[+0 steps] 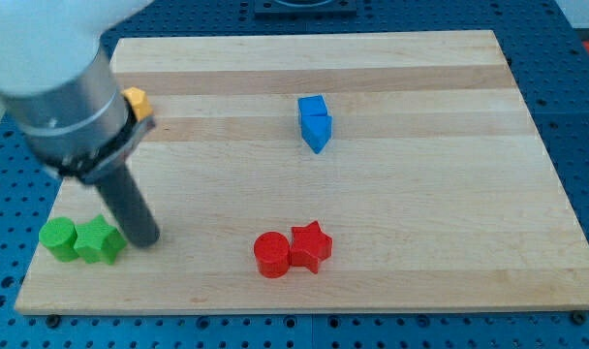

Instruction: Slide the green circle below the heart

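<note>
Your rod ends in no claw at all, so there is nothing to open or close; my tip point(146, 236) rests on the wooden board point(420, 242) just to the view's right of the green star point(100, 240), touching it or nearly so. The green circle point(57, 237) sits on the far side of that star, at the board's lower-left corner, pressed against it. That is your first trouble: from where the tip stands, any push toward the view's left shoves the star into the circle and can drive both off the left edge. You need to come round the pair before pushing. The second trouble is the target: no heart can be clearly made out. The yellow block point(136, 100) is mostly hidden behind the arm, and it could be the heart, though its shape is uncertain. The red circle point(270, 255) and red star point(311, 246) lie close to a low path rightward, so a wide sweep may clip them.
</note>
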